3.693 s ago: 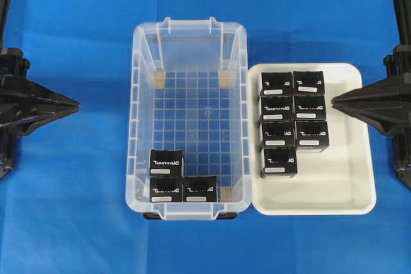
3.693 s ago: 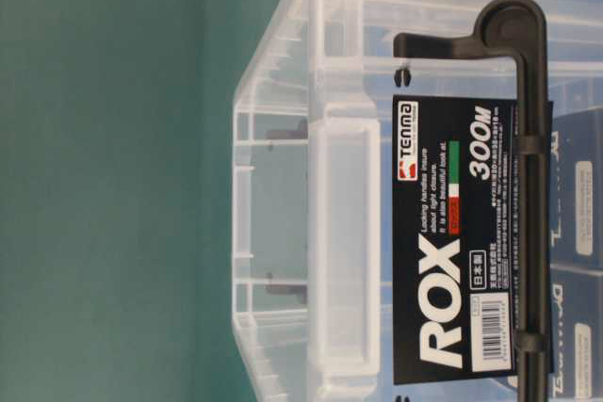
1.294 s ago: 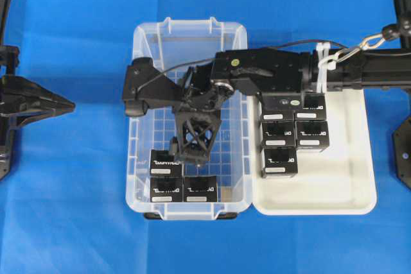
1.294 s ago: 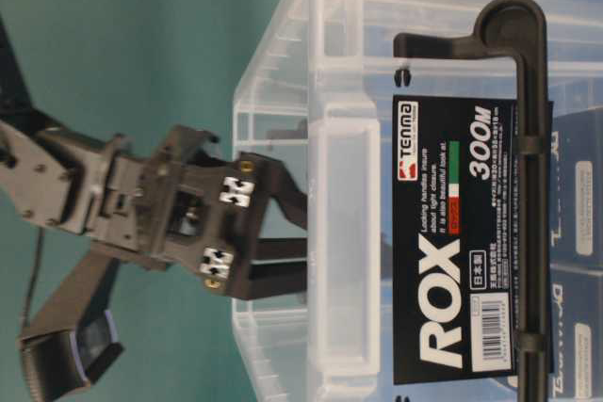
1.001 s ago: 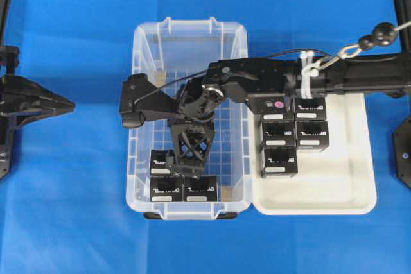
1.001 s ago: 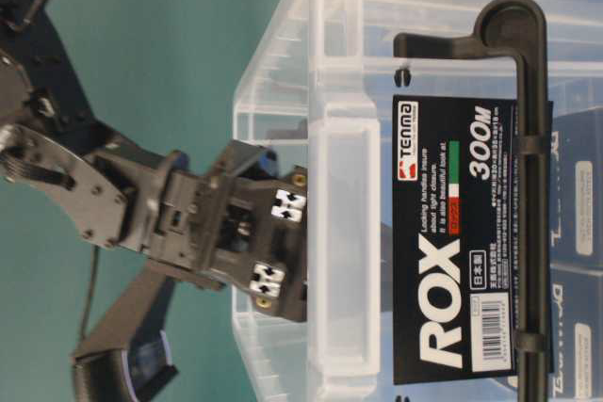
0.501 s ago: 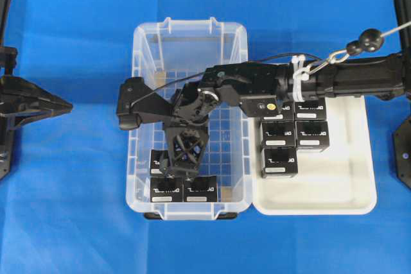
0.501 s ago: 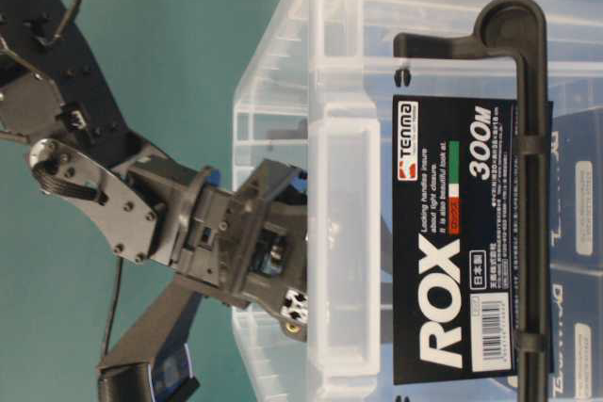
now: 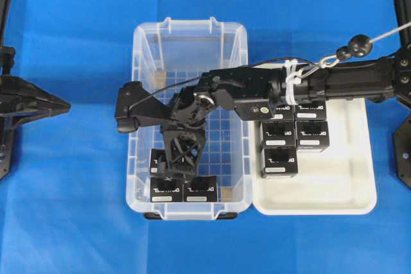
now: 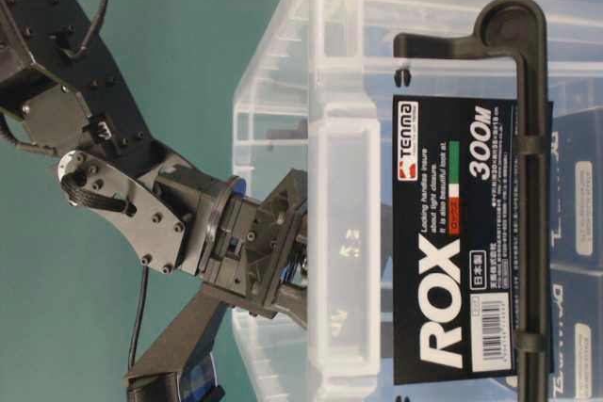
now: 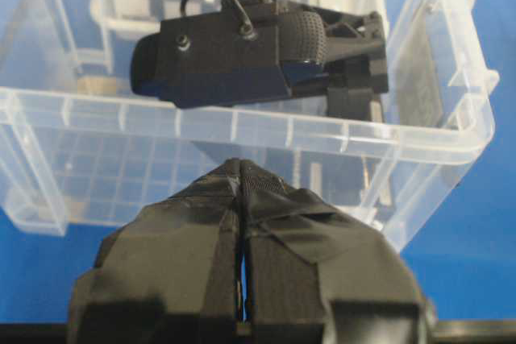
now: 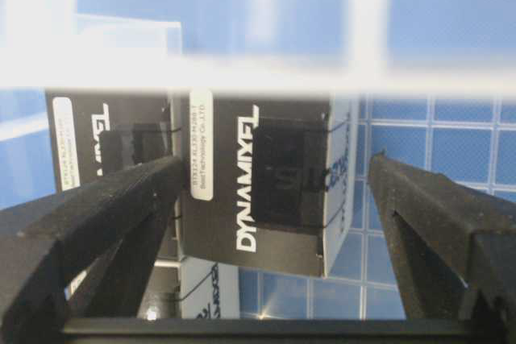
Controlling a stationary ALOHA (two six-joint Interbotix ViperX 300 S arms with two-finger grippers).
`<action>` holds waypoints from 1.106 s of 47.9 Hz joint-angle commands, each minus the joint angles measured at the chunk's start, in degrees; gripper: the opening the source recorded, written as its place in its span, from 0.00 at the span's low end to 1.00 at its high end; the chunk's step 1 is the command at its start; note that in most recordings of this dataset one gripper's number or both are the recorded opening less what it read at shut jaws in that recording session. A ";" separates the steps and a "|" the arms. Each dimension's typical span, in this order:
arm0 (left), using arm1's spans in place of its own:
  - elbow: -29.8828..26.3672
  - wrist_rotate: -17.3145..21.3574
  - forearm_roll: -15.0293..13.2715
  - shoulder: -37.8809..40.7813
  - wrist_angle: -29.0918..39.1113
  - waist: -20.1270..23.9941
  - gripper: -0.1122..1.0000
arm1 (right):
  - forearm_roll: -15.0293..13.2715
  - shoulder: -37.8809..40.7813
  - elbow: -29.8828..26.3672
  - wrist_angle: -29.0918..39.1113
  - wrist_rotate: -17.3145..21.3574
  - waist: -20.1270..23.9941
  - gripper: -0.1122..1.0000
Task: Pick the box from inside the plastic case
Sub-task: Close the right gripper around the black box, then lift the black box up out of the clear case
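The clear plastic case (image 9: 190,25) stands mid-table and holds three black boxes at its near left corner. My right gripper (image 9: 171,170) reaches across into the case, open, pointing down over the upper-left box (image 9: 155,158). In the right wrist view this box (image 12: 258,183) lies between the open fingers (image 12: 105,207), which are apart from its sides. Two more boxes (image 9: 166,190) sit in front of it. My left gripper (image 9: 61,104) is shut and empty, left of the case; it shows in the left wrist view (image 11: 240,168).
A white tray (image 9: 334,187) to the right of the case holds several identical black boxes (image 9: 295,134). The right arm (image 9: 334,81) spans above the tray and the case's right wall. The case's rim (image 11: 242,122) and labelled end (image 10: 452,251) stand high around the boxes.
The right arm swung in from the right, reached over the case and lowered its open gripper around the upper-left box. The left gripper has stayed at the left.
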 commanded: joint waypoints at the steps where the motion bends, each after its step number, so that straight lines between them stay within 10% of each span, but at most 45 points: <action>1: -1.05 0.00 0.09 0.26 -0.26 0.18 0.07 | 0.26 1.32 -0.09 -0.44 -0.18 0.35 1.00; 53: -0.88 0.00 0.18 -0.09 -0.26 0.18 0.07 | -2.46 2.81 0.35 -2.64 -0.18 -1.14 0.97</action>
